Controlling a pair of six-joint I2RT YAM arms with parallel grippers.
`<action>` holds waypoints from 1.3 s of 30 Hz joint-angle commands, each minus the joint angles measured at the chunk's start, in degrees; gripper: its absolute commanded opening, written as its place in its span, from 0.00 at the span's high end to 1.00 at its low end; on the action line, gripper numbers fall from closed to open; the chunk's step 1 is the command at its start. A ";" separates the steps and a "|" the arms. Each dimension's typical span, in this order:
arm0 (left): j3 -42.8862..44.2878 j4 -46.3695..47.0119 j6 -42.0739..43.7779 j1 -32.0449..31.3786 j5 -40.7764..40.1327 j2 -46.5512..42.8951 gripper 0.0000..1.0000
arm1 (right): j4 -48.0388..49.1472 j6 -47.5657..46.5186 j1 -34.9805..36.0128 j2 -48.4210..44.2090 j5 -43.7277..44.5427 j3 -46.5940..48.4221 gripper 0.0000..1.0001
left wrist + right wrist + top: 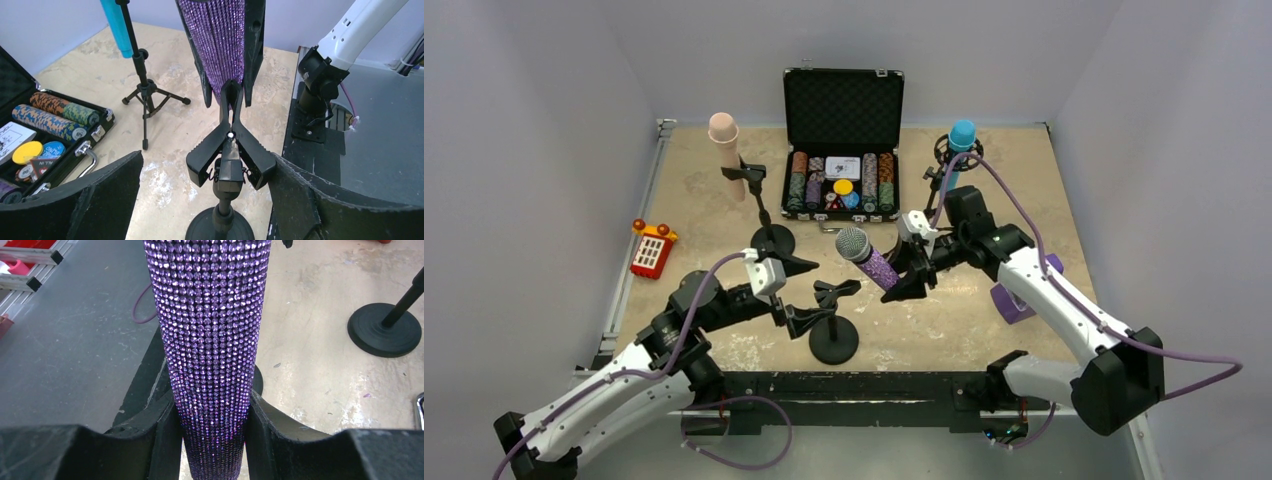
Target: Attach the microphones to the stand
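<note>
My right gripper (912,272) is shut on a purple rhinestone microphone (876,266) with a silver mesh head, held tilted above the table; in the right wrist view the fingers (165,435) clamp its tapered handle (210,340). Its tail end hangs just above the black spring clip (230,150) of a round-base stand (834,340). My left gripper (809,295) is open, its fingers (100,200) spread either side of the clip's handles. A beige microphone (723,128) sits in a second stand's clip (746,172). A blue microphone (962,135) sits on a tripod stand (146,92).
An open black case of poker chips (842,140) stands at the back centre. A red toy (652,250) lies at the left edge. A purple object (1014,300) lies under the right arm. The beige microphone's round base (384,330) is near the middle.
</note>
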 commanded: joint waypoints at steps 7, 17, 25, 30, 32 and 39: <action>3.16 5.38 -1.17 0.12 3.15 3.55 0.32 | 2.80 1.67 2.21 1.09 -0.49 2.83 1.00; 2.93 4.18 -3.00 0.13 5.22 3.81 0.98 | 3.12 1.41 4.53 2.89 -0.17 3.04 1.00; 1.23 6.05 -4.74 0.11 5.57 3.54 0.99 | 7.89 0.96 10.56 5.04 3.36 2.66 1.00; -0.90 8.46 -6.76 0.10 4.55 1.97 1.00 | 15.19 6.18 13.48 6.48 3.89 0.99 1.00; -1.53 8.74 -7.33 0.12 4.20 1.40 1.00 | 17.79 9.14 13.84 6.79 3.39 0.48 0.98; -2.90 10.16 -9.31 0.11 3.94 0.98 0.97 | 20.99 15.52 14.61 8.00 3.40 0.80 0.83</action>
